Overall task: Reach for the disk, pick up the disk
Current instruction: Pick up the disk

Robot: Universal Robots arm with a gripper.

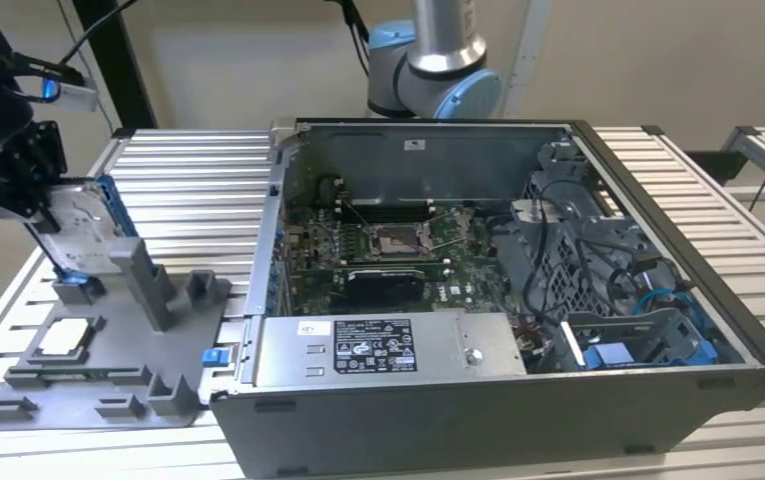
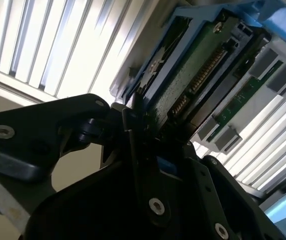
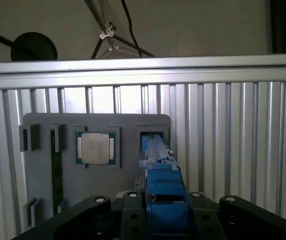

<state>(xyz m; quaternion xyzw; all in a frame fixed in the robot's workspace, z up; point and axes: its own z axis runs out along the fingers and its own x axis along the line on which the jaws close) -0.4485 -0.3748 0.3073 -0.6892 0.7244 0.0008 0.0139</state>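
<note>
The disk [image 1: 79, 222], silver-grey in a blue bracket, stands upright on edge at the exterior view's left, over a slot of the grey fixture plate [image 1: 109, 375]. My gripper [image 1: 38, 205] is at its upper edge, with a black finger on each side, shut on it. In the first wrist view the disk's blue bracket [image 3: 162, 182] runs from between my gripper's [image 3: 163, 198] fingers down to the plate's slot. The second wrist view shows the disk's green circuit-board side [image 2: 195, 70] clamped in my gripper [image 2: 143, 117]. Its lower edge still sits in the slot.
A white-topped chip module [image 1: 65, 338] [image 3: 95, 148] lies in the fixture plate beside the slot, and grey posts [image 1: 142, 280] rise near the disk. An open computer case [image 1: 489, 300] with a grey power supply [image 1: 375, 345] lies to the exterior view's right. The arm's base [image 1: 429, 70] stands behind it.
</note>
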